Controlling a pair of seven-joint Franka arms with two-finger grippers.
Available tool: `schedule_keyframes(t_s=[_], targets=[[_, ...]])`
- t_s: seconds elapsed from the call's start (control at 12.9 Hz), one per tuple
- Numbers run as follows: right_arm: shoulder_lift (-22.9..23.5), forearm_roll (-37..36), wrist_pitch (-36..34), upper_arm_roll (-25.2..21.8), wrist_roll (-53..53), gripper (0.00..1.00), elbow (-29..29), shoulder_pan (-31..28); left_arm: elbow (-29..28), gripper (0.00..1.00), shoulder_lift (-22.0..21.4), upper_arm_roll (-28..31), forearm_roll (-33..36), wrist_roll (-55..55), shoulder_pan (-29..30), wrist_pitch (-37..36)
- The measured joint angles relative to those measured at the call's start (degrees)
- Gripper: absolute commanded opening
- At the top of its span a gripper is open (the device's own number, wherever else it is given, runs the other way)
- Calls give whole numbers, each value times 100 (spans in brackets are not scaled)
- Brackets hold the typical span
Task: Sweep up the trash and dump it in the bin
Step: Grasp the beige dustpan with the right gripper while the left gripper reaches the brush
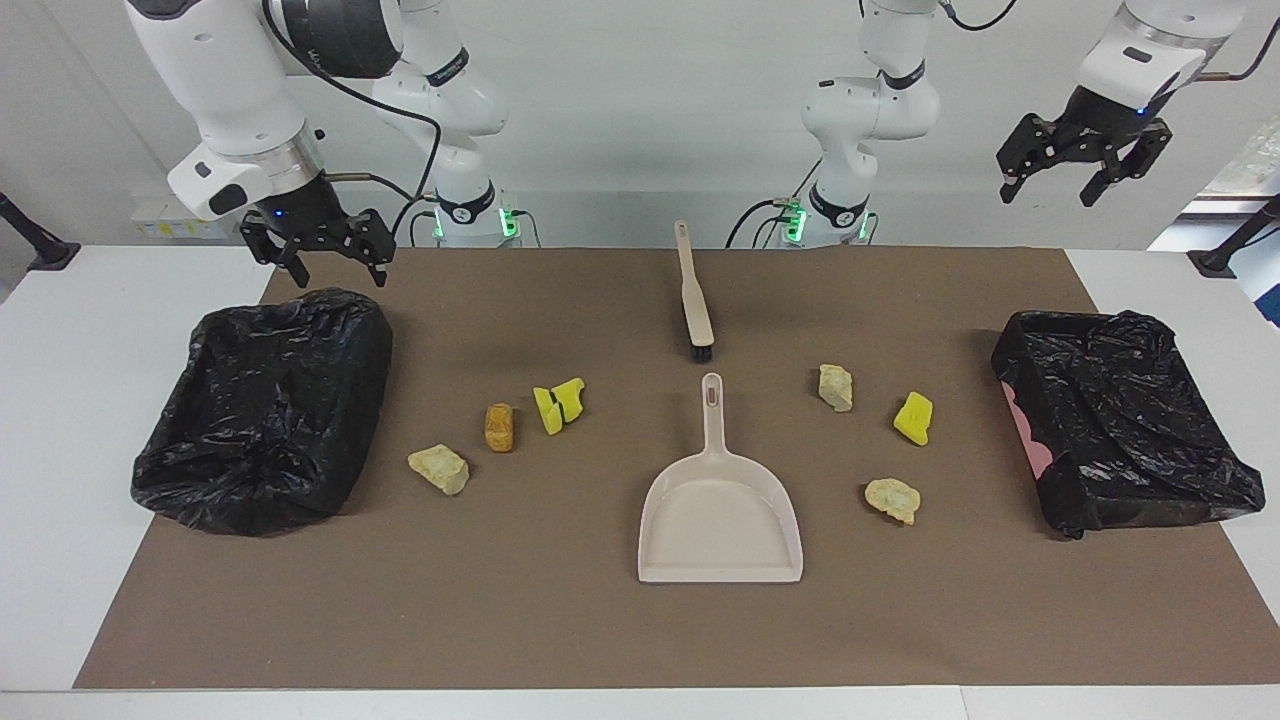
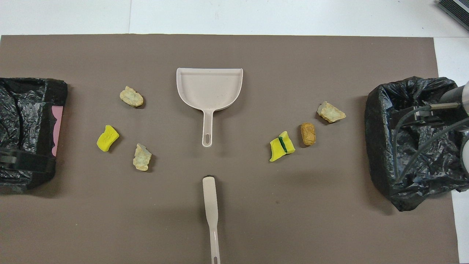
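The facing view alone shows both grippers whole: the right gripper, jaws spread and empty, hangs over the edge of the black-bagged bin at the right arm's end of the table, and the left gripper, jaws likewise spread and empty, is raised high over the left arm's end, above the second bagged bin. In the overhead view only a dark strip at the frame edge over the left-end bin and a cabled wrist over the other bin appear. The trash lies on the brown mat in two groups of three, either side of the beige dustpan: toward the right arm's end a yellow chunk, an orange-brown chunk and a pale beige chunk; toward the left arm's end a beige chunk, a yellow chunk and another beige chunk. The overhead view reveals a dark green band across the first yellow chunk. The brush lies nearer to the robots than the dustpan, bristle end toward the pan's handle; its handle is cut off at the overhead view's lower edge. The mat covers a white table before a pale wall. A pink patch shows through the liner of the left-end bin; the interiors of both bins are indistinct.
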Motion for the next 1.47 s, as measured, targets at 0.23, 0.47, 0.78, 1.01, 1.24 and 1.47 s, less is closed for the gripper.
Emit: schedule_keyframes(t_s=[0.23, 0.47, 0.78, 1.01, 1.24, 1.47], targets=[[182, 2, -24, 43, -34, 100, -7, 204, -1447, 100, -555, -91, -17, -871, -919, 810], [609, 4, 38, 71, -28, 100, 86, 781, -2733, 100, -778, -117, -25, -2013, -1971, 1871], [1330, 6, 556, 89, 629, 100, 397, 1577, -3859, 100, -841, -124, -31, -3318, -3163, 3081], [1745, 7, 1080, 97, 1480, 100, 468, 2241, -4357, 100, -711, -118, -35, -4059, -3893, 3762], [2136, 5, 1577, 97, 2158, 100, 654, 2757, -4719, 90, -250, -124, -66, -4716, -4483, 4490], [2778, -20, 1865, 95, 2622, 100, 1296, 3105, -4717, 78, -99, -118, -513, -4784, -4629, 4615]])
